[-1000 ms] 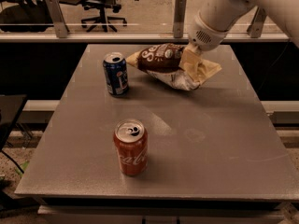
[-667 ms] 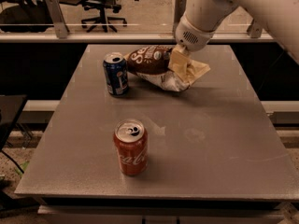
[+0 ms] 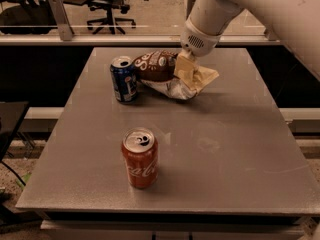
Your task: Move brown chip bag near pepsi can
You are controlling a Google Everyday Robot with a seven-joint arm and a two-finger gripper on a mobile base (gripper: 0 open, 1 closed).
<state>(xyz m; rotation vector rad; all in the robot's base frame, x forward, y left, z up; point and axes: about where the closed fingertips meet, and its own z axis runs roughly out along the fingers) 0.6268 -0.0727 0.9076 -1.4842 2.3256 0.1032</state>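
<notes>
The brown chip bag (image 3: 156,67) lies on the grey table (image 3: 225,134) at the back, its left end right beside the pepsi can (image 3: 124,79), touching or almost touching it. The pepsi can stands upright at the back left. My gripper (image 3: 185,68) comes down from the white arm at the top right and is opening at the bag's right part, by its pale cream crinkled edge (image 3: 200,79).
A red-orange cola can (image 3: 140,157) stands upright at the front middle of the table. Office chairs (image 3: 107,6) and a rail stand beyond the table's far edge. A dark object (image 3: 7,124) is at the left side.
My gripper has moved left with the chip bag in it. The bag has slid closer to the pepsi can. Both cans have stayed put.
</notes>
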